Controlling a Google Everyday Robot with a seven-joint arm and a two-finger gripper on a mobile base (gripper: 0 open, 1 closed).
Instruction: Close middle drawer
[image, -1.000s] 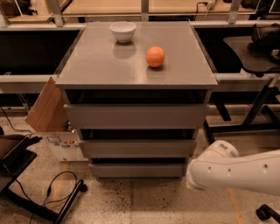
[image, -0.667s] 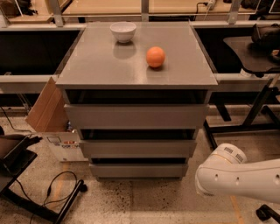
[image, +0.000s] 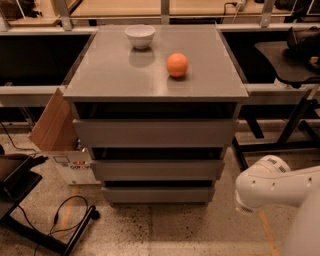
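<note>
The grey cabinet has three handle-less drawers. The middle drawer shows only its flat grey front, about in line with the top drawer front and the bottom drawer front. None of its tray shows. My gripper is out of view. Only a white arm segment shows at the lower right, to the right of the cabinet and apart from the drawers.
A white bowl and an orange sit on the cabinet top. A cardboard box leans at the cabinet's left. A black stand and cable lie on the floor at lower left. A black chair stands at the right.
The white arm segment has moved right, away from the front of the lower drawers. The drawers, bowl and orange have not moved.
</note>
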